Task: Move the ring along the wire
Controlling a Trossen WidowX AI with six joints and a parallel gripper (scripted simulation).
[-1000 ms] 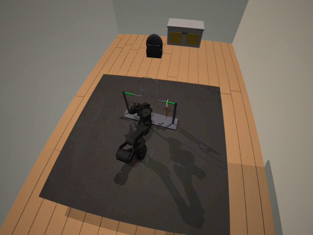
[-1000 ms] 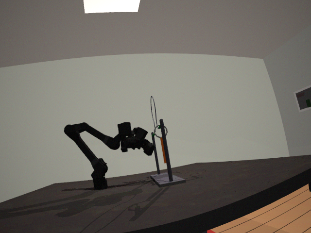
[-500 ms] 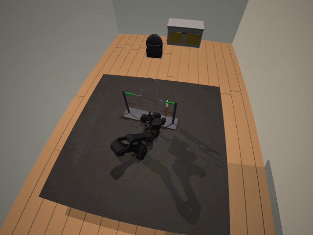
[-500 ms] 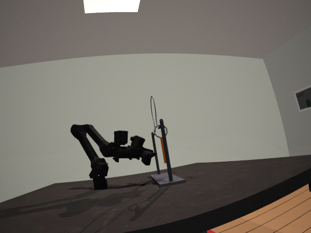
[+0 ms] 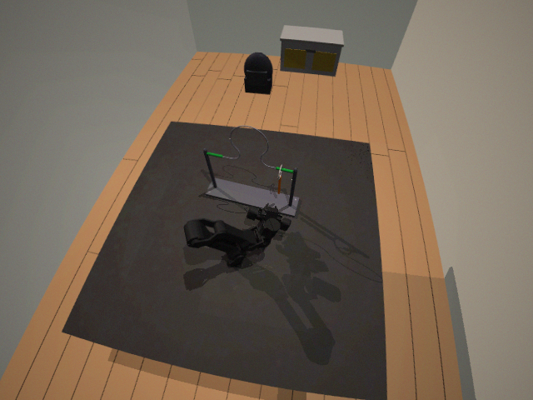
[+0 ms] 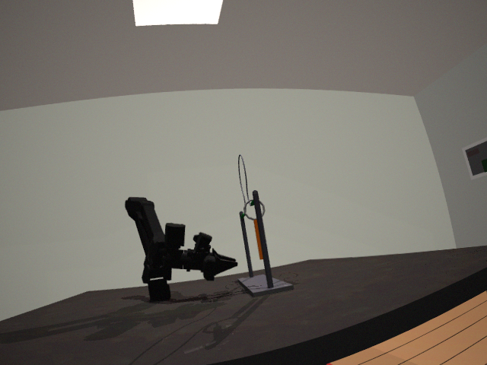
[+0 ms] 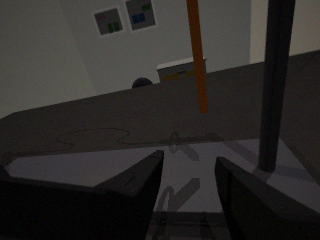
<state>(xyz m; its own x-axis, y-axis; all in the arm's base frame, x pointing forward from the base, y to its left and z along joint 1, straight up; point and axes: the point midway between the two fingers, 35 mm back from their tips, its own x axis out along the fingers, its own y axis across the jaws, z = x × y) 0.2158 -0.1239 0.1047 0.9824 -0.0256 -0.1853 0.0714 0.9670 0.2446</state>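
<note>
The ring (image 5: 280,172) (image 6: 264,210) hangs on the green part (image 5: 288,171) beside the right post (image 5: 293,189) (image 6: 262,236) (image 7: 275,90), as seen in the top view. Its orange handle (image 5: 279,186) (image 6: 258,239) (image 7: 197,60) points straight down. My gripper (image 6: 237,264) (image 7: 189,160) is partly open and empty. It is on the arm's side of the handle, near the height of its lower end, with a gap between. In the wrist view the handle ends above and beyond the fingertips. The fingertips are hard to make out in the top view.
The thin grey wire (image 5: 267,144) (image 6: 238,169) rises in a tall loop between the green parts. The other green part (image 5: 214,154) joins the left post (image 5: 210,170) (image 6: 246,243). Both posts stand on a grey base plate (image 5: 241,192) (image 6: 281,287) (image 7: 75,172) just ahead of the fingers.
</note>
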